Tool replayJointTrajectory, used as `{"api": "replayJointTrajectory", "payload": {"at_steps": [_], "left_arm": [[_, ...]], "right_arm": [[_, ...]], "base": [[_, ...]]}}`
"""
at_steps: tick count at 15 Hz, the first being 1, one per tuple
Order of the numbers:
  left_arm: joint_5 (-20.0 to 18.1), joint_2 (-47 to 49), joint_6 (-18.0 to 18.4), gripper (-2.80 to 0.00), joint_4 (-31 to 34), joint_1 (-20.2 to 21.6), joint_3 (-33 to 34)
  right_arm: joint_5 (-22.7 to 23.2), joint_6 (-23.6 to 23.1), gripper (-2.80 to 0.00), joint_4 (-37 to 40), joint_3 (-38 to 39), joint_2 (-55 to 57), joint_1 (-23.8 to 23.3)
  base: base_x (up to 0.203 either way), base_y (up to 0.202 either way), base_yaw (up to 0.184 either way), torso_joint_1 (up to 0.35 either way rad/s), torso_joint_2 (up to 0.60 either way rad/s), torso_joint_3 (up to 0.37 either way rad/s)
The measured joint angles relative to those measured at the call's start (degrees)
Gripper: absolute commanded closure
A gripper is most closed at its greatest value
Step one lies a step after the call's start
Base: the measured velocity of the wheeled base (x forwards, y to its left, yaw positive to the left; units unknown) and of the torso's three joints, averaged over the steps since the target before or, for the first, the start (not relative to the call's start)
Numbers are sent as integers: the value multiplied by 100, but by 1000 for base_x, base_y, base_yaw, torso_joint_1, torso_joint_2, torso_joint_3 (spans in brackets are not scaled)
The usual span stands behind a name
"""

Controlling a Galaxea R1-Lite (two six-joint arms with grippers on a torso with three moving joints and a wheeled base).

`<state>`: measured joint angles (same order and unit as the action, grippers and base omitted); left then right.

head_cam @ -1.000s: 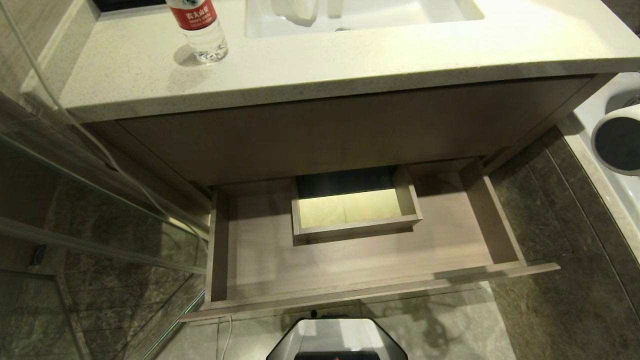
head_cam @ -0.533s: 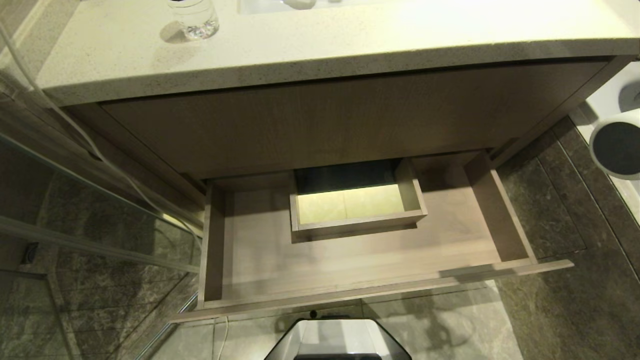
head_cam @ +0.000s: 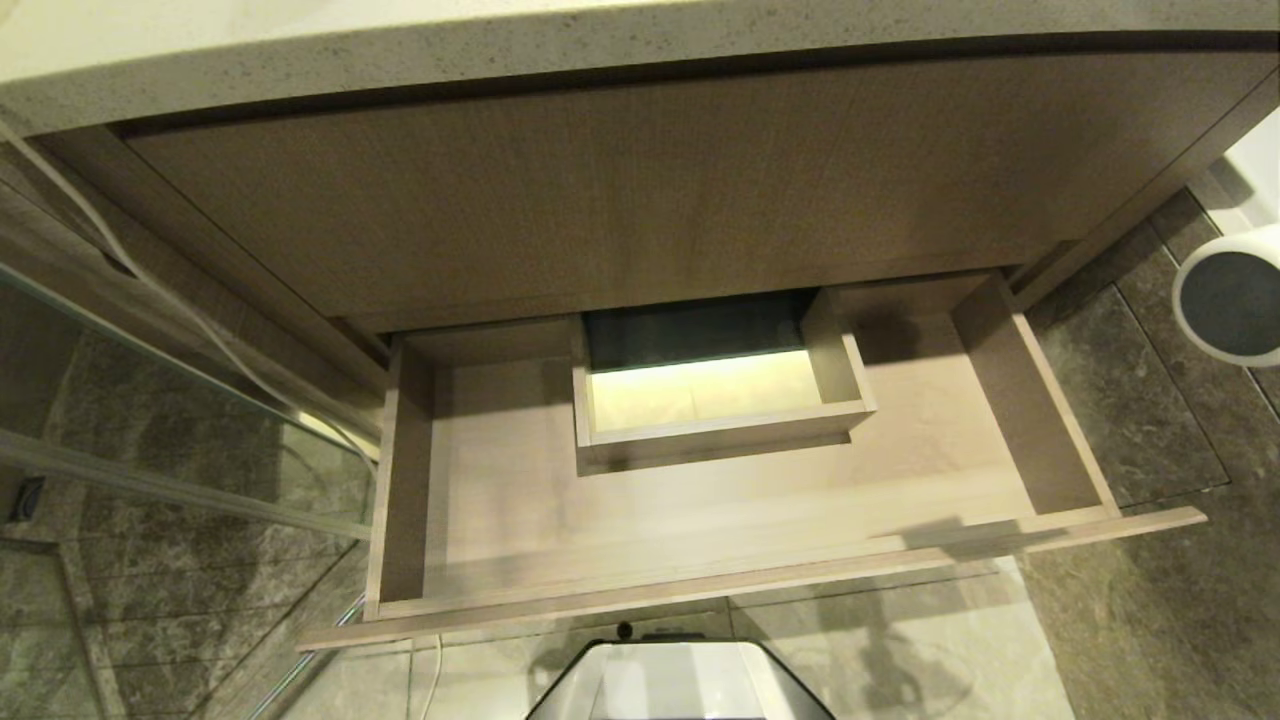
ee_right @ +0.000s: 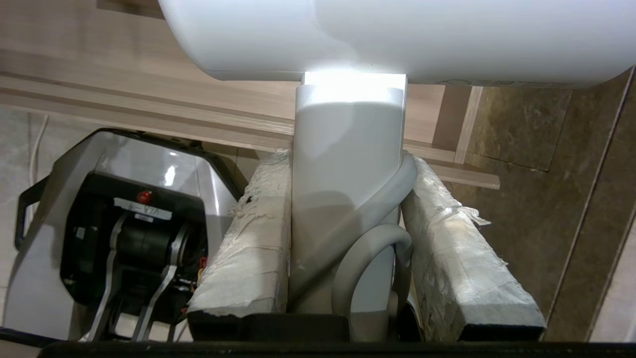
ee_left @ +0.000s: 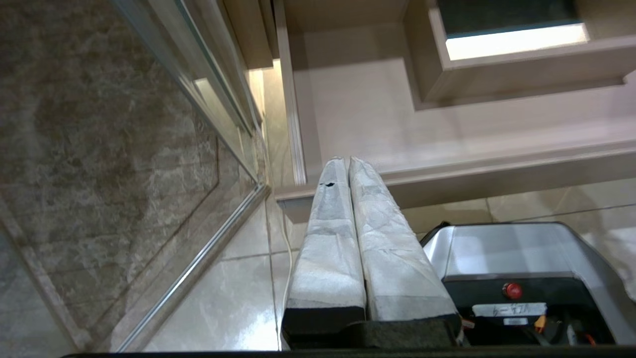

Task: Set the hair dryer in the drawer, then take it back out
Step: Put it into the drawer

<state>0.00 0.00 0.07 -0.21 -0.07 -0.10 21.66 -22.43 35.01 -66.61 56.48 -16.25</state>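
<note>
Light-wood drawer [head_cam: 700, 530]: pulled fully out below the taller wood panel [head_cam: 620, 190]; flat front edge nearest the robot, side walls left and right.
Drawer interior: U-shaped bare floor around a boxed cut-out [head_cam: 715, 395] at mid-back; widest open run lies along the front, with narrower bays either side of the box.
Hair dryer [ee_right: 348, 149]: white; handle upright between the right gripper's fingers, barrel crosswise above them, grey cord looped against the handle. In the head view only its round dark barrel end [head_cam: 1232, 300] shows, at the far right, outside the drawer's right wall and over the dark floor tiles [head_cam: 1130, 420].
Right gripper [ee_right: 348, 174]: padded fingers [ee_right: 248, 233] clamped on the dryer handle, one each side, parted only by the handle's width.
Left gripper [ee_left: 347, 161]: padded fingers pressed together, holding nothing; placed off the drawer's front left corner, over pale floor.
Left boundary: glass partition [head_cam: 180, 420] with metal rail, close beside the drawer's left wall.
Upper boundary: stone countertop [head_cam: 500, 50] edge overhanging the panel.
Robot base [head_cam: 680, 680]: just before the drawer front, centre.
</note>
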Motion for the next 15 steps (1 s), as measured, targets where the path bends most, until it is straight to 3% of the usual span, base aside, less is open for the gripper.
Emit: {"api": "replayJointTrajectory", "payload": {"at_steps": [5, 15], "left_arm": [[0, 0, -1, 0, 0, -2, 0], [0, 0, 2, 0, 12, -2, 0]], "right_arm": [[0, 0, 0, -61, 112, -70, 0], [4, -1, 0, -82, 140, -87, 0]], "base": [[0, 0, 0, -304, 442, 141], [0, 0, 0, -50, 383, 330]]}}
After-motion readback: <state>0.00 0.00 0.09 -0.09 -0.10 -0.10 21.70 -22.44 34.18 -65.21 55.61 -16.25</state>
